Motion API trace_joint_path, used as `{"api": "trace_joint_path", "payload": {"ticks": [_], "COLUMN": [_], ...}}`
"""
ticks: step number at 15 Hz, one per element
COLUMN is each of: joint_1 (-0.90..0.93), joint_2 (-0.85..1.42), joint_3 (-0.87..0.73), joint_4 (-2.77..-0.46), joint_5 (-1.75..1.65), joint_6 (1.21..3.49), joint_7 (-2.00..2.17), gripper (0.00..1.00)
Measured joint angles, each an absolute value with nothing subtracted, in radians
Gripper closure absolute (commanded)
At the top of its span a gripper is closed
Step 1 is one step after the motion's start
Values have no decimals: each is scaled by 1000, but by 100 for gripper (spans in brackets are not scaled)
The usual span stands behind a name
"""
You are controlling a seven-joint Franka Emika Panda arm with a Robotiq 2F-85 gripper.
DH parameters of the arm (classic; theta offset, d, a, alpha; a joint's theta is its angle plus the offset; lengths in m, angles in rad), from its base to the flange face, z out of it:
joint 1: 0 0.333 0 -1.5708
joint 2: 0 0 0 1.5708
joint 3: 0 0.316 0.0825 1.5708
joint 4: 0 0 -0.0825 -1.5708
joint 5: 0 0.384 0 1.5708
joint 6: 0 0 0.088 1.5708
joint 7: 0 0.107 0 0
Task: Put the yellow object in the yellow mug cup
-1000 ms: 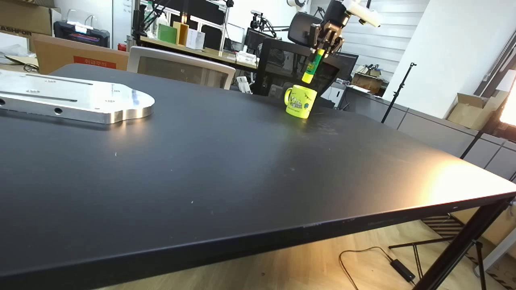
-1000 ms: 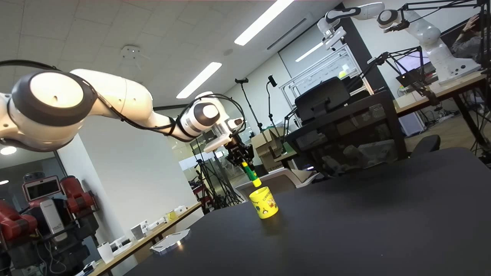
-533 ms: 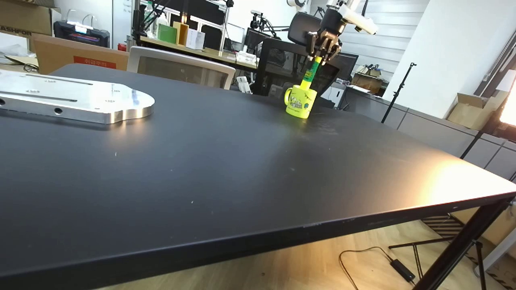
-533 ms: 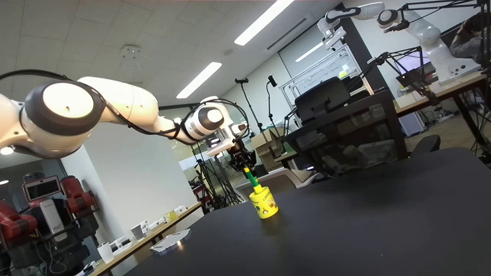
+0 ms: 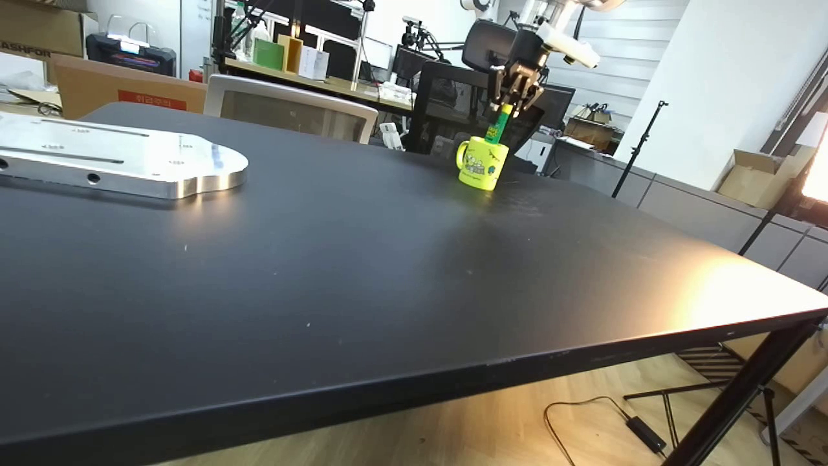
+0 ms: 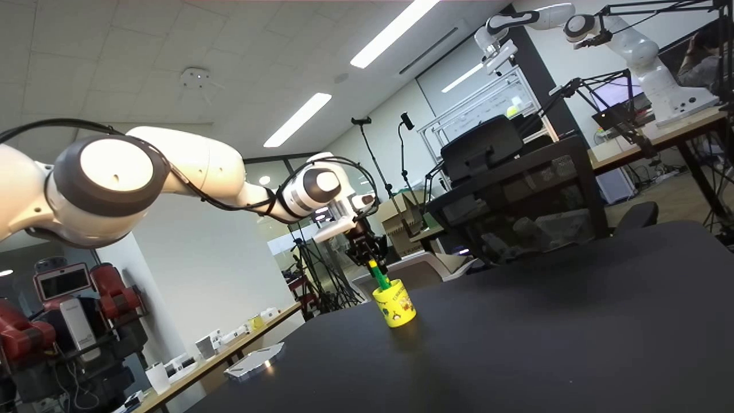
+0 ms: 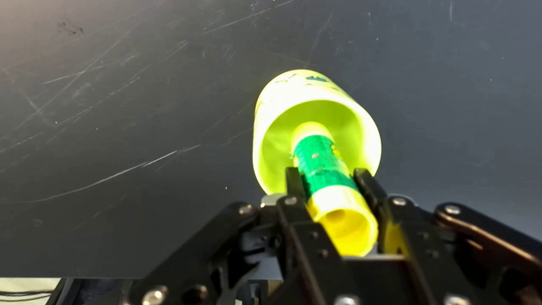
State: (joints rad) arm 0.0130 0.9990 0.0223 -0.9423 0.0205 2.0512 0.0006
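Wrist view: end effector gripped the yellow-ended green plastic-looking tube, whose long axis pointed to eleven o'clock, lower end inside the round yellow-green ceramic-looking mug.

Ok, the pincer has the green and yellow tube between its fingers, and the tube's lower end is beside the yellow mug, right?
Not quite: the lower end of the green and yellow tube is inside the yellow mug, not beside it, as the wrist view shows. The pincer does have the tube between its fingers.
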Motion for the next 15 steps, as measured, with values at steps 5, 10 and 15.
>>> {"api": "trace_joint_path", "payload": {"ticks": [5,10,15], "joint_1": [15,17,17], "joint_2": [1038,1065,1088], "joint_3": [22,22,20], "joint_4": [-928,-921,-901], "joint_5": [19,19,19], "joint_6": [2043,2043,2044], "joint_7": [0,-2,-2], "gripper": [91,91,35]}}
